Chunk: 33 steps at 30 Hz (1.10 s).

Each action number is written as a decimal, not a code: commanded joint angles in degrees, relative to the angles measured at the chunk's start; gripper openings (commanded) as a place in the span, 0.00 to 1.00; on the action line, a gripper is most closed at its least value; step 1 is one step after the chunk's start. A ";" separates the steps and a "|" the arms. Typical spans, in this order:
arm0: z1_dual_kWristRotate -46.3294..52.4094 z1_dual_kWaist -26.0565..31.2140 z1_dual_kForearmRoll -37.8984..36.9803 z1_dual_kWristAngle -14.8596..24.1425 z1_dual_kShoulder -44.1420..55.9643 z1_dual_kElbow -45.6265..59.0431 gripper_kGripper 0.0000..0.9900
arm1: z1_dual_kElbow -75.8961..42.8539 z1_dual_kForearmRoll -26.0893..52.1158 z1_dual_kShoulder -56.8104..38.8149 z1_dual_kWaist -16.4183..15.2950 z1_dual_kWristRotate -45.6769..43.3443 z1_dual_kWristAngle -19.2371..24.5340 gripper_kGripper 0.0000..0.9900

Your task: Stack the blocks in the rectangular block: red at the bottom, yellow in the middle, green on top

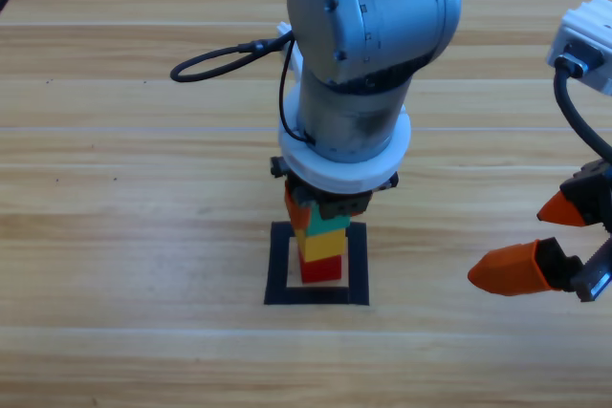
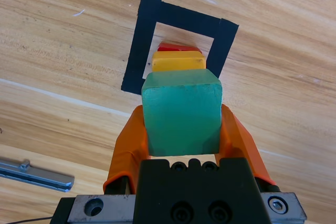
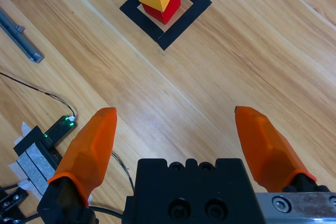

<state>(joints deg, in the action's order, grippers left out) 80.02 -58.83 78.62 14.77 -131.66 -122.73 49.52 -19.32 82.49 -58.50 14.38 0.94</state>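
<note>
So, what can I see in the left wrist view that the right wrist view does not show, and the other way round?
Only the left wrist view shows the left gripper with its jaws closed on the green cube, seen from close behind. Only the right wrist view shows the right gripper, open over bare wood, and a small device with a green light. Both show the red cube and yellow cube stacked inside the black tape frame.

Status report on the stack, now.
Left gripper shut on green cube, atop yellow over red in frame. Right gripper open, waiting aside.
</note>
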 commanded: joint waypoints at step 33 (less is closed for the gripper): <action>-1.45 -1.02 0.57 1.49 -1.14 -0.58 1.00 | -2.24 0.77 -1.71 0.84 -0.14 0.29 1.00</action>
<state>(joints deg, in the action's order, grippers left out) 79.57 -58.83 78.62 15.02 -132.63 -122.79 49.49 -19.32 82.49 -58.50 14.38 0.94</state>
